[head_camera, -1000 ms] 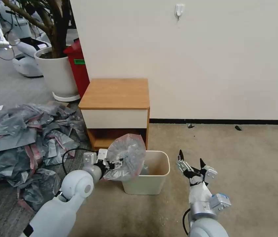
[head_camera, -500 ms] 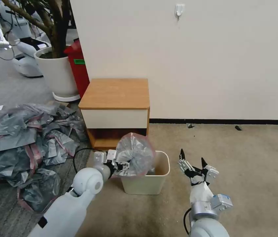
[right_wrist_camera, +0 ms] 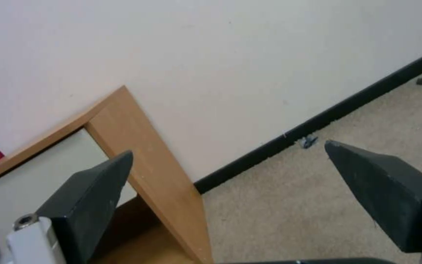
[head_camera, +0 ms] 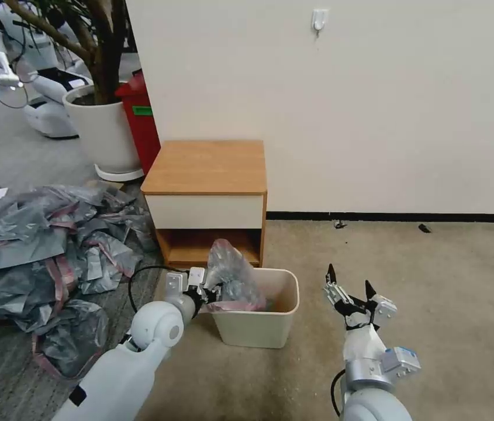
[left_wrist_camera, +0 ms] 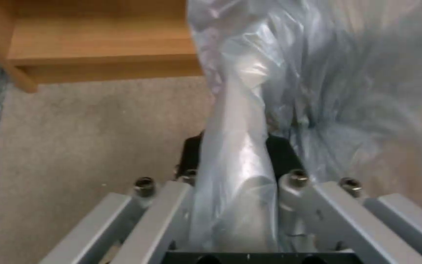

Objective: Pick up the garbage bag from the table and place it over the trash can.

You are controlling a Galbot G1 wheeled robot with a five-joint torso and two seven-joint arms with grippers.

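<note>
The left gripper point(head_camera: 210, 290) was clamped on the garbage bag point(head_camera: 234, 282) at the left rim of the trash can point(head_camera: 256, 328). In the left wrist view, a gathered fold of the bag point(left_wrist_camera: 240, 146) ran between the two dark fingers point(left_wrist_camera: 282, 156), which pressed it from both sides. The bag's translucent grey body rose above the can's opening, and its pink-red band lay along the can's near-left rim. Part of the film hung down inside the can; how far it reached could not be determined.

The trash can stood on the carpet directly in front of the table point(head_camera: 206, 166), close to the shelf gap below the white drawer front. The tabletop carried nothing.

The right gripper point(head_camera: 351, 290) was held above the carpet to the right of the trash can, well apart from it — fingers spread wide, nothing between them. The right wrist view showed both dark fingertips point(right_wrist_camera: 91, 190) separated, with the table's side panel point(right_wrist_camera: 143, 154) and the wall behind them.

A heap of grey bags point(head_camera: 42, 245) lay on the floor to the left of the table.
</note>
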